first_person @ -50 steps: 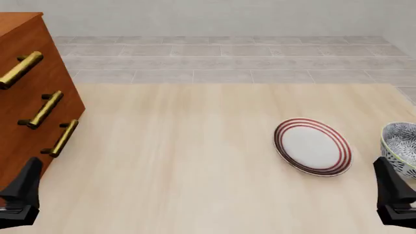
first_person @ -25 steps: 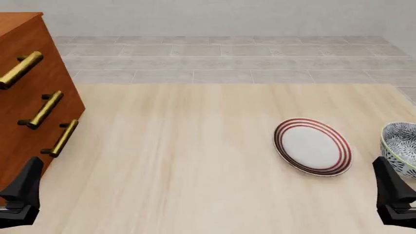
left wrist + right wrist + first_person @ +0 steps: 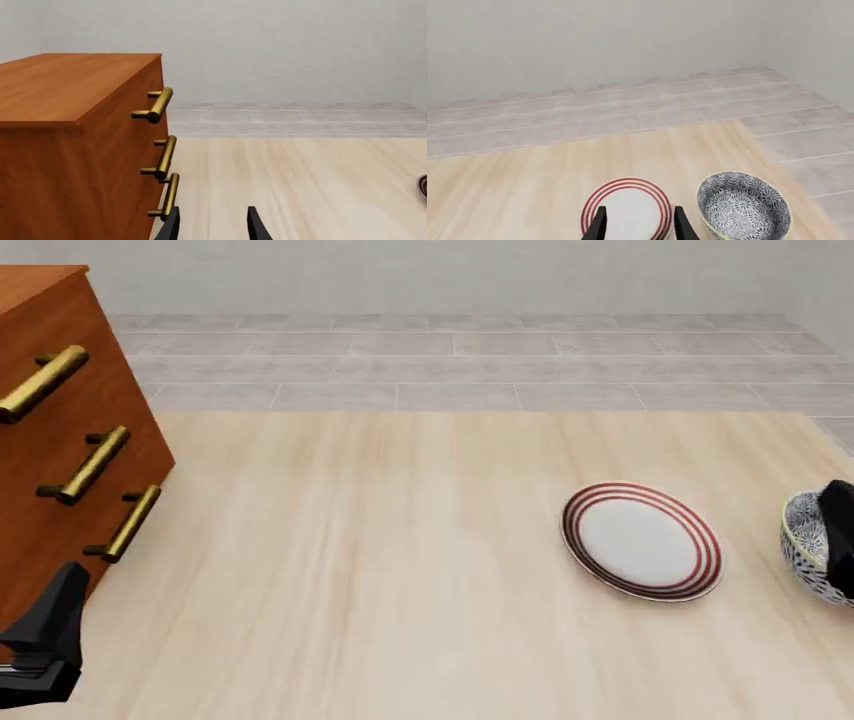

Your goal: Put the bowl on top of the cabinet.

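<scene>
Cabinet (image 3: 60,430) is the biggest thing here, reddish-brown, standing on the table's far-left side w/ three brass bar handles (image 3: 94,465) facing the table centre; its flat top shows bare in the left wrist view. Table (image 3: 374,570) is pale wood, wide open stretch btwn cabinet and the dishes, tiled floor and plain wall beyond.

Bowl (image 3: 744,212) sits upright on the table at the far right edge, well apart from the cabinet, just beside the red-ringed plate (image 3: 642,540) but apart from it. Round, so no long axis to line up; rim grab looks like the way in.

Key relation: right gripper (image 3: 636,224) is much the nearer arm. In its wrist view the fingers point over the plate, not the bowl, so the bowl lies off to the side of the fingers, toward the table's right edge. Judging by that, the arm needs to shift that way before descending. In the front view a dark part of the arm overlaps the bowl.

Right fingers are parted, nothing btwn them. Left gripper (image 3: 212,225) parked near the cabinet's bottom handle, fingers also spread, empty
</scene>
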You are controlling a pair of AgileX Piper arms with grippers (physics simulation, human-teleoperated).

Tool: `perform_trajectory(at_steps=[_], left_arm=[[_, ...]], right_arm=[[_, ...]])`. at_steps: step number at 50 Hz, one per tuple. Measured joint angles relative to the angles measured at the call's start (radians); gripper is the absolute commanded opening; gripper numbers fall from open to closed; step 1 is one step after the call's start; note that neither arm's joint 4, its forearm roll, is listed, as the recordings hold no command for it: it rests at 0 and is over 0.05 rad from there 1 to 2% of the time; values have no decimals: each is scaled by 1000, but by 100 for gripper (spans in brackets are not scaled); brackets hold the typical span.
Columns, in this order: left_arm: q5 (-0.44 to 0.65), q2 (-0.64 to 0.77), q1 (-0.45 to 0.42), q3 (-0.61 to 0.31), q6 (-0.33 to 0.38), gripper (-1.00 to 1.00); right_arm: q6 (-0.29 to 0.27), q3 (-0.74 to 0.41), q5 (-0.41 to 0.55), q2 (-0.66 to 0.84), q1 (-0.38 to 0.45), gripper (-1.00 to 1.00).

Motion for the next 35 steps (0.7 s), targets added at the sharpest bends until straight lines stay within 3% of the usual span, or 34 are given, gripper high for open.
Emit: perform_trajectory(at_steps=[22, 35], left_arm=[[1, 0, 0, -1, 0, 100], [1, 1, 0, -2, 1, 100]], right_arm=[[-45, -352, 265, 354, -163, 100], [-55, -452, 319, 513, -287, 100]])
